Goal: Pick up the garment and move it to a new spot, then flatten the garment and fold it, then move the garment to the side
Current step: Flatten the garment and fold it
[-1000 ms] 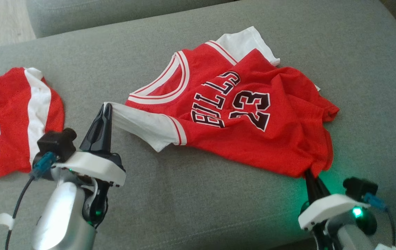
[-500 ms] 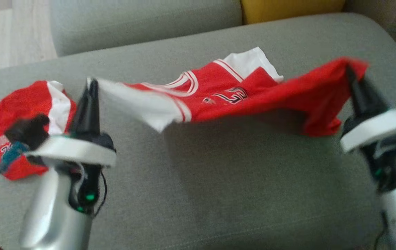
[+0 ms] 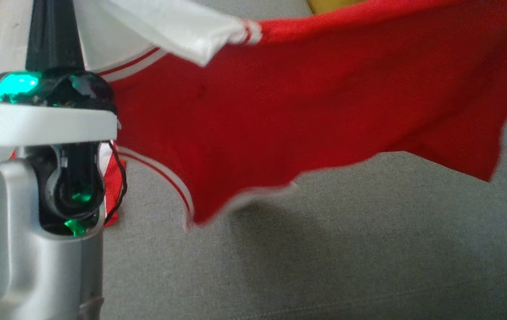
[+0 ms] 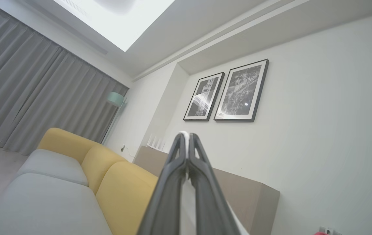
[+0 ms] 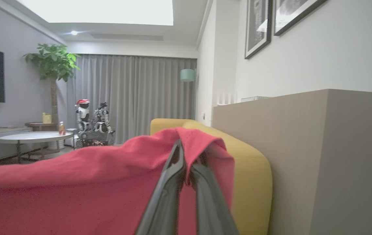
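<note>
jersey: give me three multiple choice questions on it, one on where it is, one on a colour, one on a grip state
1. Where is the jersey?
A. held up above the grey sofa
B. on the floor
C. folded on a table

2. What colour is the cloth in the right gripper?
A. white
B. red
C. yellow

3. What state is the left gripper in?
A. wide open
B. shut on nothing
C. shut on the jersey's white sleeve

Answers:
1 A, the head view shows it hanging with its shadow on the cushion below.
2 B, red cloth drapes over it in the right wrist view.
3 C, a white strip sits pinched at its closed tips in the left wrist view.
</note>
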Robot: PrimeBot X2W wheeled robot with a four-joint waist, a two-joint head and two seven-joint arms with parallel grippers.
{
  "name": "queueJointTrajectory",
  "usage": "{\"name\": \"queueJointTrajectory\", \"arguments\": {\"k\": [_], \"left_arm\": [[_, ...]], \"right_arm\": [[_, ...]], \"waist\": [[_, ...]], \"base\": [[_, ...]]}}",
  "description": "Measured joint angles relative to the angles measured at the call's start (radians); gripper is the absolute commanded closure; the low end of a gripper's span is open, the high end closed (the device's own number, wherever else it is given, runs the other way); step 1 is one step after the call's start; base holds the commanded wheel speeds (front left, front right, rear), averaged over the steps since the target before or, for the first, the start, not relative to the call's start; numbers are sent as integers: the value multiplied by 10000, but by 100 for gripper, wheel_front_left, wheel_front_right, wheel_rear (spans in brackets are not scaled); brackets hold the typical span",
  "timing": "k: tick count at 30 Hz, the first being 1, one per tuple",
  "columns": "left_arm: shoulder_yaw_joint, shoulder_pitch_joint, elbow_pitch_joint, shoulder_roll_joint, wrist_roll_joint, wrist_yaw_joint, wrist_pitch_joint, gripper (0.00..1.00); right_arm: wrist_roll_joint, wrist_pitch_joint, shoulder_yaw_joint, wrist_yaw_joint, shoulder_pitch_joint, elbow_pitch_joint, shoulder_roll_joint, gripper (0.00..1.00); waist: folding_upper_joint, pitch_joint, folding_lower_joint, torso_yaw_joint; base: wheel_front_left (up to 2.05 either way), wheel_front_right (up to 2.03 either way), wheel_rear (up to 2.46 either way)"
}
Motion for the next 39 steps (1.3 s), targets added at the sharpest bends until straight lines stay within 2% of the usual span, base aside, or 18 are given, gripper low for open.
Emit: {"name": "queueJointTrajectory", "arguments": {"k": [3,7,10,12,15,20,24,27,32,39], "left_arm": [[-46,-165,-512,-17,4,477,477,100],[-94,-690,-583,92,288,813,999,100],[50,-1708,397,88,-117,1120,1605,100],[82,-2057,744,86,-215,1183,1693,100],[125,-3581,1996,127,-184,1160,1787,100],[194,-6949,4397,481,393,727,1218,100],[474,-9261,6188,548,692,531,81,100],[581,-10226,7265,497,711,249,-765,100],[293,-10296,8529,322,882,-284,-1546,100],[-192,-9218,9283,276,1051,-976,-1973,100]], "right_arm": [[-364,614,-355,0,-8,-585,184,100],[-391,1434,-527,0,-205,-779,487,100],[-21,1977,-755,0,-832,-228,825,100],[10,2036,-769,0,-1104,-2,826,100],[324,2098,-895,0,-2407,984,978,100],[293,1235,-767,0,-5525,3091,974,100],[176,-514,-558,0,-7926,4780,857,100],[253,-2015,-324,0,-9036,5898,660,100],[1007,-3630,-35,0,-9170,7659,502,100],[2602,-4105,838,0,-7637,9196,403,100]], "waist": [[0,16,0,-20],[0,242,0,-58],[0,720,0,-92],[0,904,0,-96],[0,1624,0,-107],[0,3097,2,-96],[-1,4231,3,-26],[-1,4909,4,112],[-1,5433,4,600],[-1,5481,2,1024]], "base": [[0,0,0],[0,0,0],[0,0,0],[0,0,0],[0,0,0],[0,0,0],[0,0,0],[0,0,0],[0,0,0],[0,0,0]]}}
